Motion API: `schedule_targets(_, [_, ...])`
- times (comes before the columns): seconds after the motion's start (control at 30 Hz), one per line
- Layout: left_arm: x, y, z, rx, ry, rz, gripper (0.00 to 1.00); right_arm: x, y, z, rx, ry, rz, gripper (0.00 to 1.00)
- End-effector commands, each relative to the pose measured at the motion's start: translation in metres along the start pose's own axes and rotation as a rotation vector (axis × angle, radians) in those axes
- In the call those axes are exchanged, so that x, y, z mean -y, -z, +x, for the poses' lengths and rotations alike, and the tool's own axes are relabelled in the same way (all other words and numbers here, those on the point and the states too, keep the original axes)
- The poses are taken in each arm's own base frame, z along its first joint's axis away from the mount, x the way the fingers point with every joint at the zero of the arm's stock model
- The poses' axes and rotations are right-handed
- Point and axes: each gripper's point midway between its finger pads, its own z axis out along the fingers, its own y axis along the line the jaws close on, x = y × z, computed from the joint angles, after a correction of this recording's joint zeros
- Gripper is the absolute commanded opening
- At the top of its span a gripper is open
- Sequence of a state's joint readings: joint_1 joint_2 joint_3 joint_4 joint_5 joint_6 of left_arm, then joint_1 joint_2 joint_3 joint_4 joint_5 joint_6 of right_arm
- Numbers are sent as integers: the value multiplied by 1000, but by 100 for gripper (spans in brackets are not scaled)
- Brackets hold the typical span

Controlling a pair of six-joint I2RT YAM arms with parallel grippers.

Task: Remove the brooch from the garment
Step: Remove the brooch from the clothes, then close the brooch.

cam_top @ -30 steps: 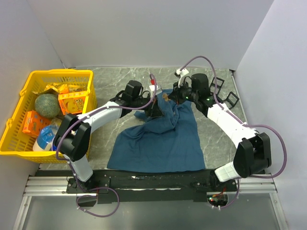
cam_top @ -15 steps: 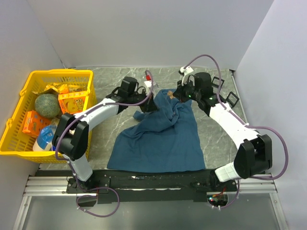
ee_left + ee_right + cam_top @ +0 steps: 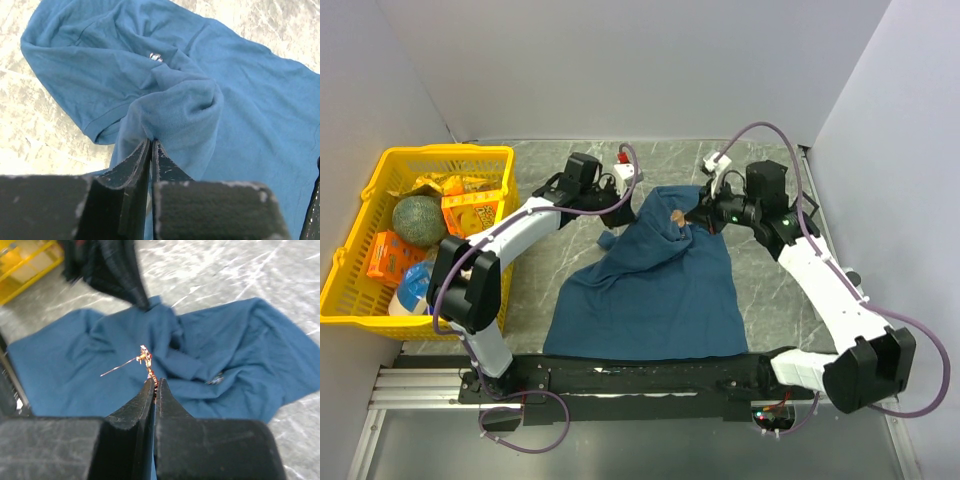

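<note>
1. The brooch (image 3: 147, 362), small and coppery, is clamped between the tips of my right tool (image 3: 154, 385). Its thin pin sticks out sideways over the far part of the garment (image 3: 650, 290).
2. The garment, 1 teal T-shirt, lies rumpled mid-surface (image 3: 765, 300), reaching from the near edge toward the far edge.
3. My left tool (image 3: 151, 145) is pinched together on a raised fold of the garment at its far end.
4. 1 yellow basket (image 3: 450, 152) of packets stands at the left edge.
</note>
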State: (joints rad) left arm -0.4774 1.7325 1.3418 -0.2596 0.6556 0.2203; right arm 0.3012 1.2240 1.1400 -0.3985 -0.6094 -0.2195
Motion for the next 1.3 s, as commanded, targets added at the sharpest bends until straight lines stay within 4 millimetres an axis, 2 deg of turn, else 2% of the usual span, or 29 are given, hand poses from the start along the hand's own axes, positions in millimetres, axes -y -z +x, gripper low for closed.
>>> schedule_targets(0.0, [4, 19, -32, 78, -82, -30, 13, -18, 6, 12, 0, 36, -78, 0])
schedule_targets(0.1, [5, 26, -42, 120, -75, -59, 53, -21, 3, 18, -10, 32, -108, 0])
schedule_targets(0.13, [7, 30, -50, 147, -93, -64, 70, -21, 3, 19, -11, 29, -112, 0])
schedule_targets(0.2, [9, 34, -55, 163, -112, -63, 90, -21, 1, 21, -12, 30, -122, 0])
schedule_targets(0.23, [14, 38, -60, 182, -131, -51, 96, -21, 1, 22, -12, 31, -125, 0])
schedule_targets(0.33, [29, 43, -68, 203, -195, 30, 96, -25, 0, 26, -16, 26, -152, 0])
schedule_targets(0.47, [76, 51, -66, 236, -205, 291, 96, -42, 2, 32, -20, 24, -260, 0])
schedule_targets(0.53, [87, 53, -64, 244, -235, 365, 96, -55, 6, 34, -18, 18, -340, 0])
schedule_targets(0.57, [99, 57, -59, 239, -229, 442, 96, -60, 8, 34, -14, 16, -368, 0])
schedule_targets(0.7, [115, 61, -54, 250, -261, 546, 96, -77, 13, 35, -9, -11, -486, 0])
schedule_targets(0.87, [132, 55, -43, 228, -268, 615, 98, -92, 17, 32, 5, -60, -606, 0])
schedule_targets(1.0, [153, 49, -40, 214, -257, 696, 97, -89, 11, 33, 3, -87, -609, 0])
schedule_targets(1.13, [158, 37, -38, 183, -228, 705, 91, -82, 6, 36, -3, -89, -562, 0])
schedule_targets(1.27, [160, 34, -41, 177, -204, 713, 86, -79, 4, 38, -4, -89, -543, 0])
